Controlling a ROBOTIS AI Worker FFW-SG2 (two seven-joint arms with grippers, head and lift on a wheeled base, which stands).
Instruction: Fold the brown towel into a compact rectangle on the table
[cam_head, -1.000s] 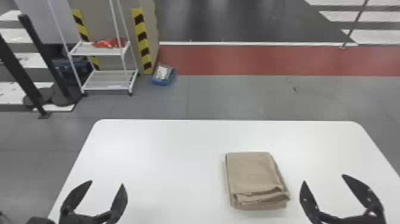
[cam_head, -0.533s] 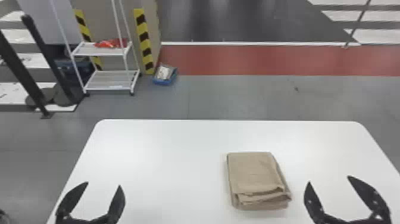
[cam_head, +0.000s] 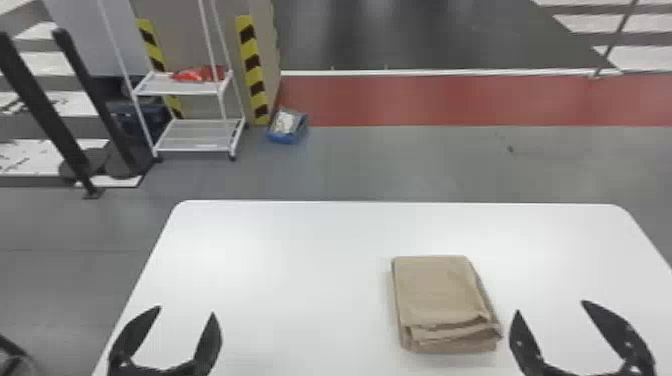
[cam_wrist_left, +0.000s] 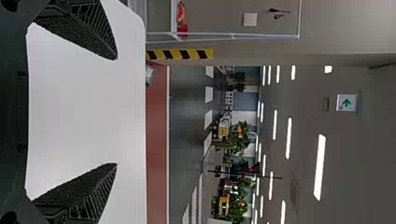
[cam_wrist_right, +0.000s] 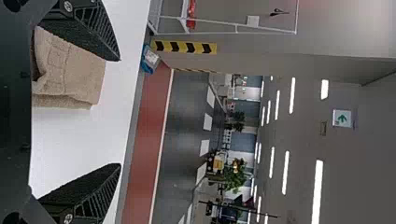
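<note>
Folded brown towel (cam_head: 437, 292) on white table (cam_head: 300, 270).

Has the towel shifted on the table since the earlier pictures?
No, the brown towel lies in the same place right of centre on the white table.

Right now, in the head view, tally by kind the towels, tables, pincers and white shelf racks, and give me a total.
Towels: 1, the brown one
Tables: 1, the white one
Pincers: 2, left pincer and right pincer
White shelf racks: 1
Total: 5
</note>
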